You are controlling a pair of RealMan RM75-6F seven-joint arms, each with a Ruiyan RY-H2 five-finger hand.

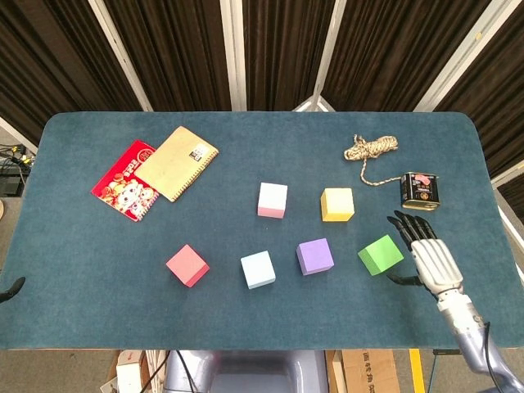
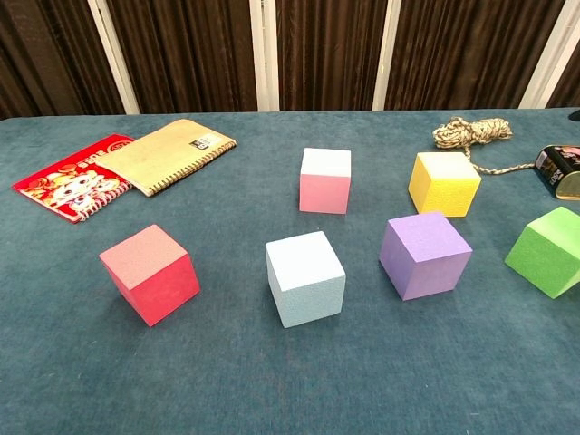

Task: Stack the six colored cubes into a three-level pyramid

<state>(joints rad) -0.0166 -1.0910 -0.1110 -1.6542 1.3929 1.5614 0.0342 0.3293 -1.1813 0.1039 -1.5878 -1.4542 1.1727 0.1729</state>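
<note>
Six cubes lie apart on the blue table, none stacked. In the back row sit a pink cube [image 1: 273,200] [image 2: 325,180] and a yellow cube [image 1: 337,205] [image 2: 444,183]. The front row holds a red cube [image 1: 187,265] [image 2: 150,274], a light blue cube [image 1: 258,269] [image 2: 305,277], a purple cube [image 1: 314,256] [image 2: 425,255] and a green cube [image 1: 381,255] [image 2: 546,251]. My right hand [image 1: 426,252] hovers open just right of the green cube, fingers spread, apart from it. The chest view shows just a fingertip of it at the right edge. My left hand is out of both views but for a finger at the head view's left edge.
A red booklet [image 1: 125,181] and a tan spiral notebook [image 1: 176,163] lie at the back left. A coil of rope [image 1: 370,149] and a small dark tin [image 1: 419,190] sit at the back right, the tin just behind my right hand. Table front edge [image 1: 246,342] is near.
</note>
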